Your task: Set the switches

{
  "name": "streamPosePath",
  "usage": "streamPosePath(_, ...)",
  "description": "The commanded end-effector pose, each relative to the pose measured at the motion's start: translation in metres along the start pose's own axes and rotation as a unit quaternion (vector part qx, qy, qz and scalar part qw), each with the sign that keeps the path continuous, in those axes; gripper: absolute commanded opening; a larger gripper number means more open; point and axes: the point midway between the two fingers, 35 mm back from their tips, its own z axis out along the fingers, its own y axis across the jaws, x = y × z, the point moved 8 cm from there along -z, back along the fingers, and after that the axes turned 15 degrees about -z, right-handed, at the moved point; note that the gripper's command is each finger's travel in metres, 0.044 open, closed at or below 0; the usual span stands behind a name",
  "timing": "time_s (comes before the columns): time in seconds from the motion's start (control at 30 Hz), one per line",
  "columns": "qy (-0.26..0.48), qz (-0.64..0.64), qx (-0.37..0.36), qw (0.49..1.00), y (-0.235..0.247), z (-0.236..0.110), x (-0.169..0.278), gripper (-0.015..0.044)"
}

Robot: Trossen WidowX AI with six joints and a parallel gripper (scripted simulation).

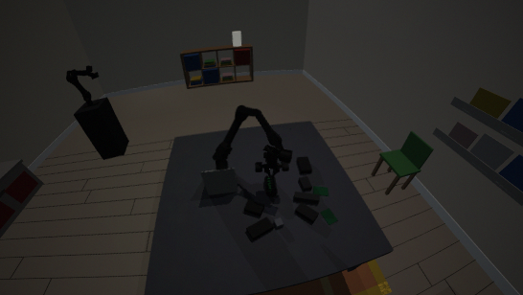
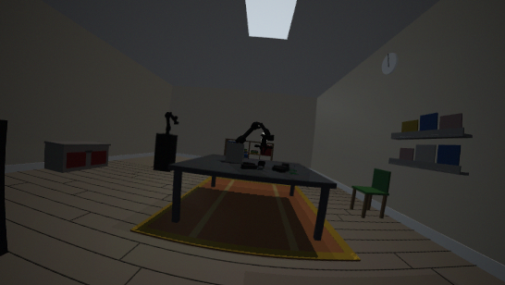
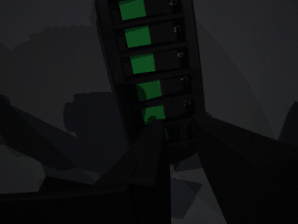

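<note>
The dark grey controller unit [image 1: 271,188] [image 2: 262,163] [image 3: 196,90] lies below my gripper among the other parts. In the wrist view its rockers run in a column, green ends on the left and dark numbered ends on the right. The near end rocker is mostly hidden behind a finger. Which rocker ends are pressed down is too dark to tell. My gripper [image 1: 272,172] [image 2: 264,150] [image 3: 177,126] is nearly closed, with a narrow gap between its fingertips and nothing seen gripped. The tips are over the unit's near end; contact cannot be told. The label is hidden.
A pale grey box [image 1: 219,182] [image 2: 234,153] stands left of the unit. Dark modules [image 1: 254,208] [image 1: 260,229] and a small grey cube [image 1: 279,223] lie nearer the front. More dark modules [image 1: 304,165] [image 1: 306,197] [image 1: 306,213] and green boards [image 1: 321,191] [image 1: 329,216] lie to the right.
</note>
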Motion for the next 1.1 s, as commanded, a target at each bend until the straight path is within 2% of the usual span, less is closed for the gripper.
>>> streamPosePath(0.0,0.0,0.0,0.0,1.0,0.0,0.0,0.0,0.0131)
streamPosePath(0.37,0.0,0.0,0.0,1.0,0.0,0.0,0.0,0.042)
streamPosePath(0.4,0.0,0.0,0.0,1.0,0.0,0.0,0.0,0.044)
streamPosePath(0.47,0.0,0.0,0.0,1.0,0.0,0.0,0.0,0.044)
streamPosePath(0.87,-0.005,-0.016,0.0,1.0,0.044,0.058,-0.012,0.0125)
streamPosePath(1.0,-0.006,-0.017,0.0,1.0,0.047,0.061,-0.013,0.002)
streamPosePath(1.07,-0.006,-0.017,0.0,1.0,0.047,0.061,-0.013,0.0)
